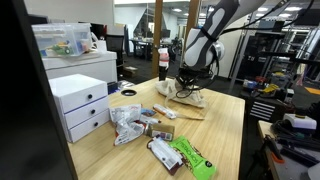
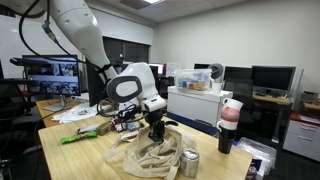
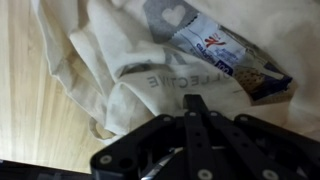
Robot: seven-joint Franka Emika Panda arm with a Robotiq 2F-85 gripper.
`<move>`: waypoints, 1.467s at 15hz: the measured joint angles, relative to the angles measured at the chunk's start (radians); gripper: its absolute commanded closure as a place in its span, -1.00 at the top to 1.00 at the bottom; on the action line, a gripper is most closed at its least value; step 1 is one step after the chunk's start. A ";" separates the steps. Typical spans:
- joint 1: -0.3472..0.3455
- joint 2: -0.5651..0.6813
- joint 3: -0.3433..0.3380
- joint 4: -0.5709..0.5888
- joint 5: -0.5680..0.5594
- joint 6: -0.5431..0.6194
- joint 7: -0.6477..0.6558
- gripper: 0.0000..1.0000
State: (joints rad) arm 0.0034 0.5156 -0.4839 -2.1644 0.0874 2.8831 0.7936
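Observation:
A cream cloth tote bag (image 3: 110,60) lies crumpled on the wooden table (image 3: 25,100). A blue and white snack packet (image 3: 225,55) pokes out of the bag's mouth at the upper right of the wrist view. My gripper (image 3: 196,102) is shut, its two fingers pressed together with the tips against the bag's cloth; I cannot tell whether any fabric is pinched between them. In both exterior views the gripper (image 1: 186,88) (image 2: 156,133) hangs at a tilt over the bag (image 1: 192,99) (image 2: 148,158).
Several snack packets (image 1: 150,125) and a green packet (image 1: 192,158) lie on the near part of the table. A white drawer unit (image 1: 80,105) stands at its side. A metal can (image 2: 189,163) sits by the bag, and a red-banded cup (image 2: 229,114) stands on a black cup at the table's edge.

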 measured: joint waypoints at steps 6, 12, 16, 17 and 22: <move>0.005 -0.039 0.037 -0.001 0.000 0.001 0.000 -1.00; 0.012 -0.096 0.074 -0.005 0.000 -0.007 0.000 -1.00; 0.010 -0.096 0.110 -0.005 0.000 -0.084 0.000 -1.00; 0.010 -0.093 0.118 -0.005 0.000 -0.116 0.000 -1.00; 0.001 -0.085 0.126 -0.005 -0.002 -0.178 0.000 -1.00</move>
State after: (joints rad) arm 0.0049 0.4302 -0.3582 -2.1696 0.0859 2.7049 0.7936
